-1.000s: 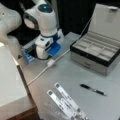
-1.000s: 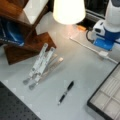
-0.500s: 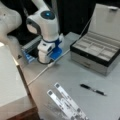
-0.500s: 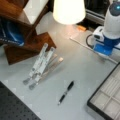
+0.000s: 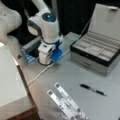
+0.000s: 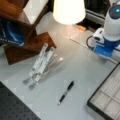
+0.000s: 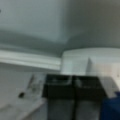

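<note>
Front views: one pen [image 5: 93,89], one gripper [image 5: 44,60].

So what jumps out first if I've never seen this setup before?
The white arm stands bent low at a front view's upper left, its tool down on the table. An open grey case sits at the right, and a pen and folding metal stand lie nearer the bottom.

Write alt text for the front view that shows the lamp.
A white robot arm's gripper, with a blue part at its base, sits low over the grey table at right. A black pen lies mid-table beside a folded silver metal stand, under a glowing white lampshade.
</note>
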